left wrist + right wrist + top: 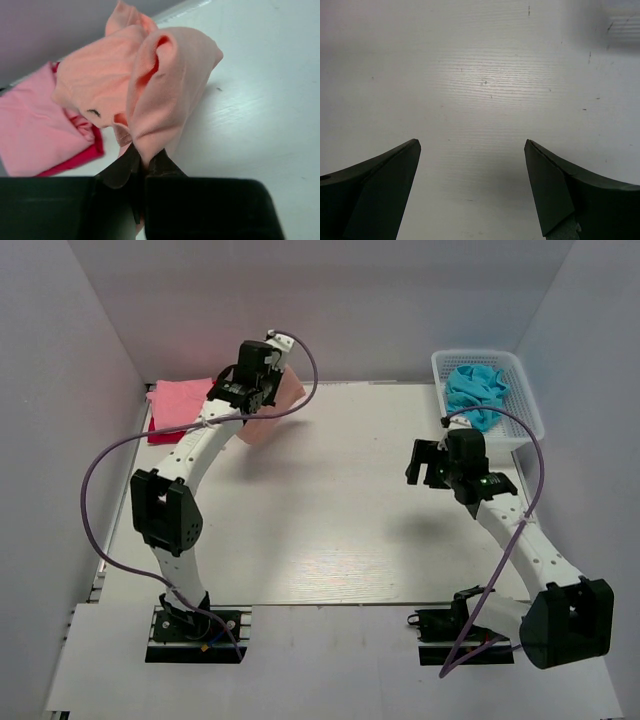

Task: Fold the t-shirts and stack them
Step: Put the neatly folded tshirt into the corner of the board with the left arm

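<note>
My right pincer (472, 145) hangs spread and empty over the bare desk (330, 540), right of middle. Farther off, near the far left corner, my left pincer (145, 162) is clenched on the orange shirt (150, 85). The shirt is bunched and lifted, just beside the pink shirt (30, 130) lying on the red shirt (82, 159). A blue shirt (475, 390) sits in the basket (530, 415) at the far right corner. I judge the orange one is mid-carry to the stack. Next I must lower it squarely onto the pink one, then let go.
</note>
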{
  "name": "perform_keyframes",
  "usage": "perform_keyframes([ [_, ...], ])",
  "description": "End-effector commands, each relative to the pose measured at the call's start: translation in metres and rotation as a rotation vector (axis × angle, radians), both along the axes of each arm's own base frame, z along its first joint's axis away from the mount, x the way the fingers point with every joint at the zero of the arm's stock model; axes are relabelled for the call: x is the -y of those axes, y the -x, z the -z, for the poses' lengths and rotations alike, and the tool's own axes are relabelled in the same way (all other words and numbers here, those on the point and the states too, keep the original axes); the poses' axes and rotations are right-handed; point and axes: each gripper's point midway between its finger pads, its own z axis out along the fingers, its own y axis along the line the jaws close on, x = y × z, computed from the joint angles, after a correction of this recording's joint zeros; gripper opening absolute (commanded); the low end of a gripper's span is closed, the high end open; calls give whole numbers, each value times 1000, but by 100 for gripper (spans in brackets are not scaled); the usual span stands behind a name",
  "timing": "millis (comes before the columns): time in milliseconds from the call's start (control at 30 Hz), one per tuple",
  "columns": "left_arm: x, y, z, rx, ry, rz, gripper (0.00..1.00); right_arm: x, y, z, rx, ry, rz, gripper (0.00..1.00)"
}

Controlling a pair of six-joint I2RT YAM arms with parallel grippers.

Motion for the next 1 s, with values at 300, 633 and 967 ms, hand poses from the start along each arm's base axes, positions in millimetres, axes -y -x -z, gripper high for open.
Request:
perform_keyframes([
  [300,-95,-52,-56,128,-84,-36,0,-1,-13,-51,124,-62,50,90],
  [633,-152,-75,-48,154,-34,-56,0,-4,-22,-34,52,-53,63,90],
  [967,-230,-108,-33,206,125,-217,0,-18,-43,-26,-5,-89,49,90],
])
